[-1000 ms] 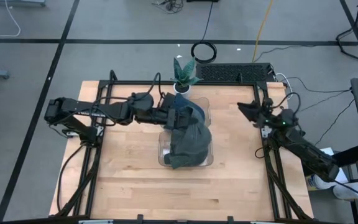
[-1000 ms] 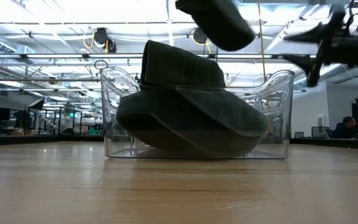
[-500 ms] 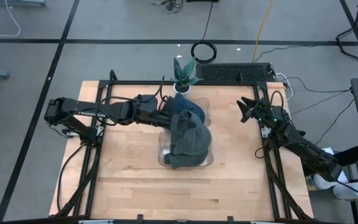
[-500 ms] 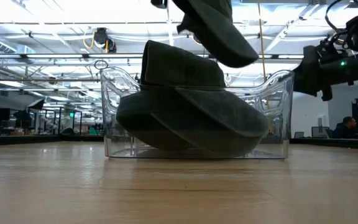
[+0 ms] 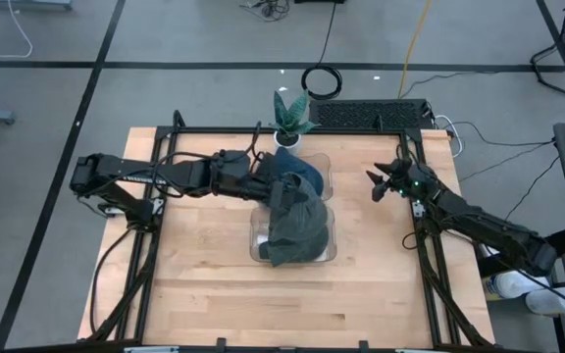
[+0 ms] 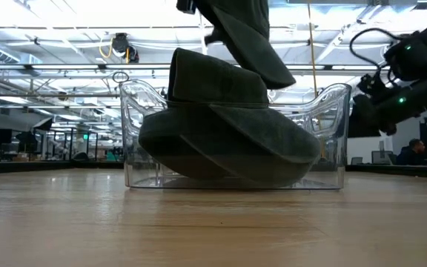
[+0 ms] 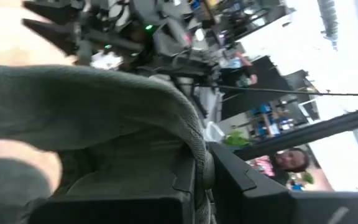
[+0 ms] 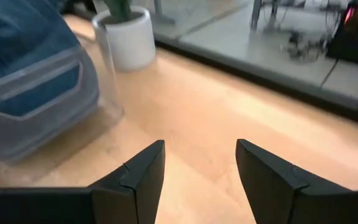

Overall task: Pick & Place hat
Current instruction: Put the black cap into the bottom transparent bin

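Grey-green fabric hangs from the left gripper, which is clamped on a hat held above the far half of the clear plastic bin near the middle of the bench, toward its far edge. Against the picture a second ago, this hat has swung from lying fairly flat to hanging steeply, brim down, and has shifted slightly toward the bin's middle, so the left arm looks to be tipping it for a drop. A second, larger dark hat already fills the bin and bulges over its near rim, unchanged. Meanwhile the right gripper, fingers spread and holding nothing, has lowered and turned over the bench's right side. My read: placing is close, but the bin is crowded, so the held hat may land on top and slide off. A potted plant stands just beyond the bin.
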You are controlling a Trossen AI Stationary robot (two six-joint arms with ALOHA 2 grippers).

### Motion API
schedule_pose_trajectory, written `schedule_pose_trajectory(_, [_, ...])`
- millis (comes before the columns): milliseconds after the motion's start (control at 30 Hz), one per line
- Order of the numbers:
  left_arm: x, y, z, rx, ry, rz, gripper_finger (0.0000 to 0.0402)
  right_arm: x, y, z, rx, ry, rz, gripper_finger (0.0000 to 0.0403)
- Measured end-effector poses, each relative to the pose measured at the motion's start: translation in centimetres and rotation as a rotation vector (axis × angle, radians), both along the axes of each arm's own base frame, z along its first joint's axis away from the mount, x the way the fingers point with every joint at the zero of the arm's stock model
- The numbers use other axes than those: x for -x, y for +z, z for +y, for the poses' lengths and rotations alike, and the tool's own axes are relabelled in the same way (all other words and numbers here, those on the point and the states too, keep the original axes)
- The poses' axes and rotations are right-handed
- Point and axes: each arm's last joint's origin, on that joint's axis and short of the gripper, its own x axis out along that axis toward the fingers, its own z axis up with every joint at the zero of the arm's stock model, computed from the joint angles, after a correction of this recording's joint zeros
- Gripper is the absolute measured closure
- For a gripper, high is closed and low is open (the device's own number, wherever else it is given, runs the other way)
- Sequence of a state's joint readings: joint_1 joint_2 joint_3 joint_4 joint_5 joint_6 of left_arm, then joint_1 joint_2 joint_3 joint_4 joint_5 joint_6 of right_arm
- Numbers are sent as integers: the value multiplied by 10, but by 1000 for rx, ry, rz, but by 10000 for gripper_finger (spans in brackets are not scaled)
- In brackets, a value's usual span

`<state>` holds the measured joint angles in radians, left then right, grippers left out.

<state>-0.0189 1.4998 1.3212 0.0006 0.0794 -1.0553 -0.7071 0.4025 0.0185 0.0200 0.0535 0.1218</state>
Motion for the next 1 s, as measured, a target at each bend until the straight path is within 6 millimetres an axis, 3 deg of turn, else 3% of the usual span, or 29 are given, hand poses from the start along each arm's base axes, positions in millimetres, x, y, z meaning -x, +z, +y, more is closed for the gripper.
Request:
schedule_pose_trajectory(233, [2, -8, 0, -3, 27, 87, 374, -2, -7, -2, -78, -19, 20, 216])
schedule_pose_trajectory(433, [2, -11, -15, -8, 128, 77, 374, -3, -6, -2, -71, -19, 14, 216])
schedule_pose_trajectory(667, [-11, -37, -41, 52, 194, 8, 374, -3, -6, -2, -68, -19, 11, 216])
schedule_pose_trajectory(1000, [-33, -82, -74, 68, 263, 65, 374, -4, -2, -3, -45, -16, -18, 216])
